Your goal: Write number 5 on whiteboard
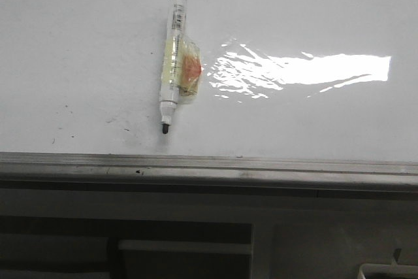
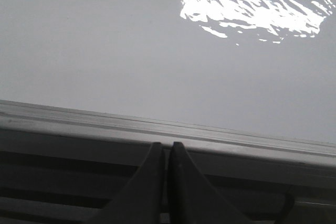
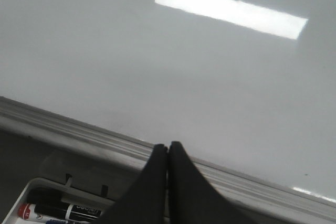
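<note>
The whiteboard point(image 1: 294, 17) fills the front view, glossy white, with a grey metal edge strip point(image 1: 209, 169) along its near side. A white marker point(image 1: 172, 63) with a black tip lies uncapped on it, tip toward the edge, with yellowish tape and an orange patch round its barrel. No number 5 shows on the board. Neither arm appears in the front view. My left gripper point(image 2: 165, 147) is shut and empty, hanging just short of the edge strip point(image 2: 157, 129). My right gripper point(image 3: 168, 147) is also shut and empty, over the board's edge strip point(image 3: 79, 132).
A bright light reflection point(image 1: 300, 70) lies right of the marker. Small black specks point(image 1: 65, 110) dot the board at the left. Below the right gripper a white tray point(image 3: 31, 192) holds capped markers point(image 3: 58, 212). Grey frame and rails point(image 1: 183, 246) run under the board's edge.
</note>
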### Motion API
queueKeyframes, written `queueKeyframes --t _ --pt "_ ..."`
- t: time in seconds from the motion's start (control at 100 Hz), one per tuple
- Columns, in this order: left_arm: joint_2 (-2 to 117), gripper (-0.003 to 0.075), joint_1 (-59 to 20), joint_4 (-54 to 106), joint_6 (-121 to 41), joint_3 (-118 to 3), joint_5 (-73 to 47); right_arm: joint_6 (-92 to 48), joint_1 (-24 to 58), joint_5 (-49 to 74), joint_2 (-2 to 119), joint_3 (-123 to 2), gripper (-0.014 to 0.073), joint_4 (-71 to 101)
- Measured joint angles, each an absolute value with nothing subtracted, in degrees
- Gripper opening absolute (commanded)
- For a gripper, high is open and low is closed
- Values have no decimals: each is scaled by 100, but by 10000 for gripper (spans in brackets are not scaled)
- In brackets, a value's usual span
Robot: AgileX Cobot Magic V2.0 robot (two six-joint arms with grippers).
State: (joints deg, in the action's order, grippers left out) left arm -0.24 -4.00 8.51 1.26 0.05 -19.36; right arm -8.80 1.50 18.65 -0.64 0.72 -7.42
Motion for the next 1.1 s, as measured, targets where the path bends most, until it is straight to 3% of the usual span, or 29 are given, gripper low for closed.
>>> queueKeyframes --t 0.96,1.1 --pt "-24 -20 -400 800 126 5 -1898 -880 150 1781 -64 72 -43 -742" --pt "-24 -20 -400 2036 131 5 -1730 -880 150 917 -64 72 -43 -220"
